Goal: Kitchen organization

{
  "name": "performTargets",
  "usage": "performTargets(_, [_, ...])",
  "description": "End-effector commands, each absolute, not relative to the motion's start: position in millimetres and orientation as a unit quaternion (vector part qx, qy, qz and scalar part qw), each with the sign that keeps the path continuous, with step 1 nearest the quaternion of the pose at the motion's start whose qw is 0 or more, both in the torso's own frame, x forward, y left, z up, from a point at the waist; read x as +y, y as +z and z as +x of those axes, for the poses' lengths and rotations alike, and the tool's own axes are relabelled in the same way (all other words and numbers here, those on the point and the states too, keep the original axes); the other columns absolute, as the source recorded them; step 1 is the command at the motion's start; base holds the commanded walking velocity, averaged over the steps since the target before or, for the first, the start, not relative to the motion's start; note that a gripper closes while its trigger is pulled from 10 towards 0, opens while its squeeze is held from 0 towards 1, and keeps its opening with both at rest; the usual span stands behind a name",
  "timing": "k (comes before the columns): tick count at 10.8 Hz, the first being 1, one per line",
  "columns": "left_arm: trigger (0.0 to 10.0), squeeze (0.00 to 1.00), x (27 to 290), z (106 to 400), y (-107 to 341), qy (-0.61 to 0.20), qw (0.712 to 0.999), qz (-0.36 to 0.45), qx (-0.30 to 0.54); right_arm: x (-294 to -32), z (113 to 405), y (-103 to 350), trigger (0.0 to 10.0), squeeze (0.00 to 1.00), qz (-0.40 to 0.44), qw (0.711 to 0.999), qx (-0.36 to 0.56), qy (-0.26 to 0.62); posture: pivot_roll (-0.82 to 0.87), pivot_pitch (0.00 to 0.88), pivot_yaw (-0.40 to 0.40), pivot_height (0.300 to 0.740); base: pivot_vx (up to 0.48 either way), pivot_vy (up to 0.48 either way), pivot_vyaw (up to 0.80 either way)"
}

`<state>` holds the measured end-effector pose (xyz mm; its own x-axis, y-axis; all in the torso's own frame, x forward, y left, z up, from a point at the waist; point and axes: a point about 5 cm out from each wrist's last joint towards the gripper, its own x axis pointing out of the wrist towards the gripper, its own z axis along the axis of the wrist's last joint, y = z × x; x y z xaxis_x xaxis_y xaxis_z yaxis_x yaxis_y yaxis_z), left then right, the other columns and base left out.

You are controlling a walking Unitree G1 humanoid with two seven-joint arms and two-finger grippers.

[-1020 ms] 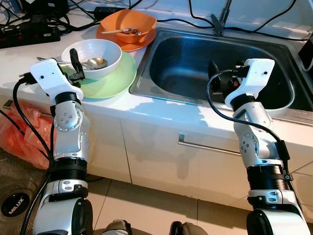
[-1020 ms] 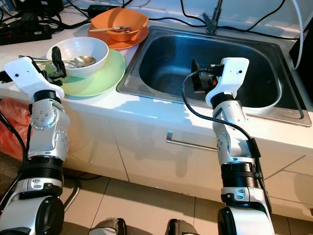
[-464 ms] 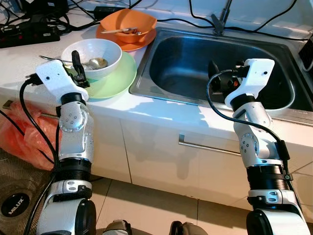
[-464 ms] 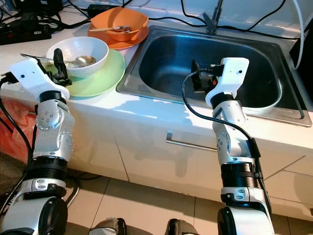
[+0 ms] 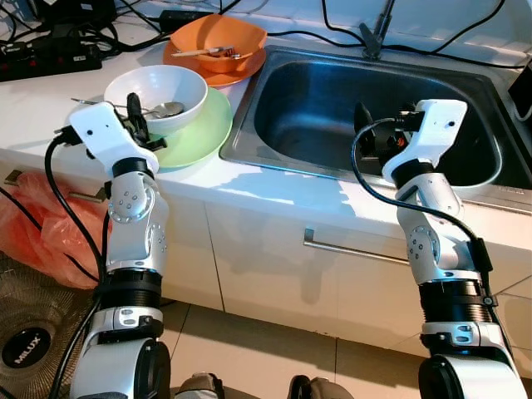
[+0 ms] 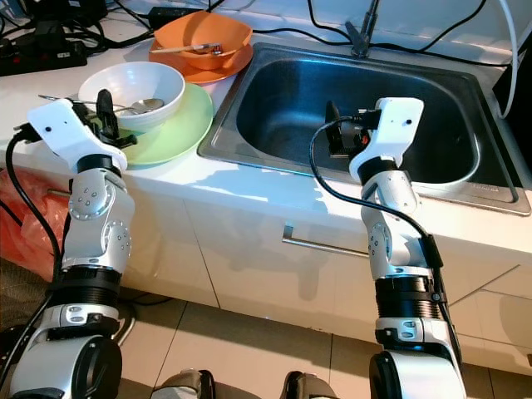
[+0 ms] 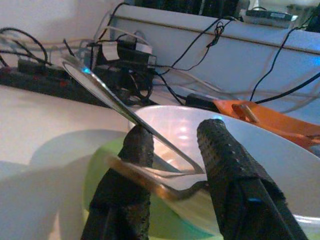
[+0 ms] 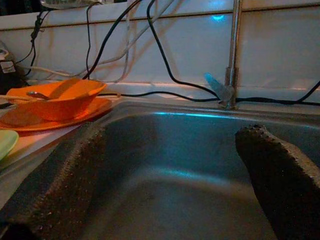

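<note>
Where left gripper [image 7: 172, 150] jaws straddle spoon handle [image 7: 125, 107] (perhaps gripped), right gripper [image 8: 170, 175] wide over sink [image 5: 332, 108].

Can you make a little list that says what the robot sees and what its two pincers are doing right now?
Place: white kitchen counter with a steel sink
Dishes: white round bowl on a pale green plate; orange bowl on an orange plate behind
In white bowl: metal spoon
Left pincer: at the white bowl's rim, fingers open either side of thin metal cutlery handles
Right pincer: open, hovering over the sink
</note>
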<state>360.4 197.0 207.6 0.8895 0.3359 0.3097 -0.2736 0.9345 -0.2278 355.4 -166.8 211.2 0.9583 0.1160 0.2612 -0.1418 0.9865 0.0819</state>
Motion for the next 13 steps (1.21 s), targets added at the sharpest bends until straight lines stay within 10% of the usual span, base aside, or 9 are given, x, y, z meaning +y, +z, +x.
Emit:
performTargets(1, [10.0, 0.00, 193, 361, 208, 0.156, 0.968, -0.105, -0.166, -169, 356, 215, 10.0, 0.25, 0.058, 0.987, -0.135, 0.061, -0.03, 0.126, -0.029, 0.740, 0.000, 0.000, 0.00])
performTargets(6, [10.0, 0.00, 177, 352, 218, 0.145, 0.964, -0.122, -0.185, -169, 358, 217, 10.0, 0.20, 0.055, 0.987, -0.137, 0.063, -0.03, 0.118, -0.037, 0.740, 0.000, 0.000, 0.00])
performTargets(7, [9.0, 0.00, 172, 351, 222, 0.136, 0.963, -0.120, -0.197, -169, 358, 218, 10.0, 0.20, 0.054, 0.987, -0.138, 0.064, -0.03, 0.115, -0.039, 0.740, 0.000, 0.000, 0.00])
performTargets(8, [1.8, 0.00, 171, 350, 223, 0.133, 0.962, -0.127, -0.200, -169, 359, 219, 10.0, 0.20, 0.054, 0.987, -0.138, 0.064, -0.03, 0.114, -0.039, 0.740, 0.000, 0.000, 0.00])
performTargets(9, [0.0, 0.00, 169, 350, 223, 0.128, 0.962, -0.132, -0.201, -169, 359, 219, 10.0, 0.19, 0.054, 0.987, -0.139, 0.065, -0.03, 0.112, -0.038, 0.740, 0.000, 0.000, 0.00])
performTargets(13, [0.0, 0.00, 168, 349, 222, 0.126, 0.963, -0.134, -0.195, -168, 359, 219, 10.0, 0.15, 0.054, 0.987, -0.139, 0.066, -0.03, 0.107, -0.038, 0.740, 0.000, 0.000, 0.00])
